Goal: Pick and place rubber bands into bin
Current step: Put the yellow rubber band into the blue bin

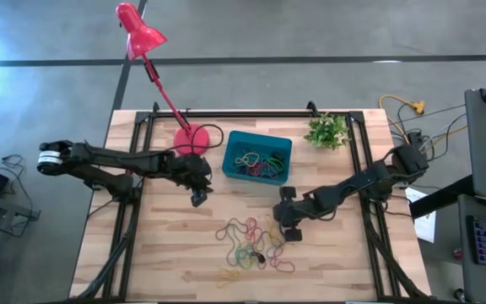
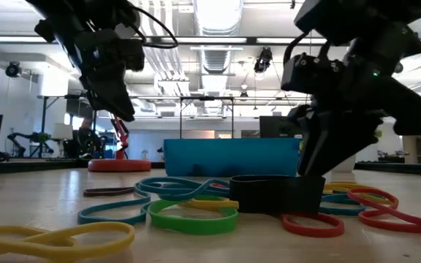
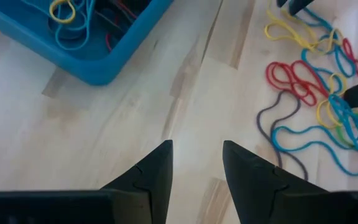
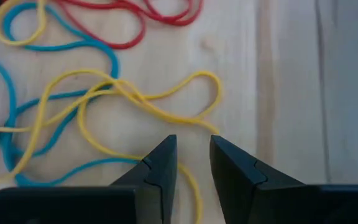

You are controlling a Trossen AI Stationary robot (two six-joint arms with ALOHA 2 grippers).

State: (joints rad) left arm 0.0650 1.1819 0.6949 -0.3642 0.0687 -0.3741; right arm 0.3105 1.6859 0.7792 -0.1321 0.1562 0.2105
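Rubber bands (image 4: 104, 93) lie before the right tool (image 4: 193, 155) — narrowly parted, holding nothing.

Pale smooth wooden table (image 1: 167, 253), plastic bin (image 1: 233, 148)

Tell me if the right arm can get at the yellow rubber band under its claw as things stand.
Probably yes. The right claw is low over the pile, fingers slightly apart, with the yellow rubber band just ahead on bare wood. Nothing lies over it, though a teal band tangles with it and may come along.

Overhead straight down, low level across the table (image 1: 167, 262), right wrist close above rubber bands (image 1: 251, 245), left higher over bare wood
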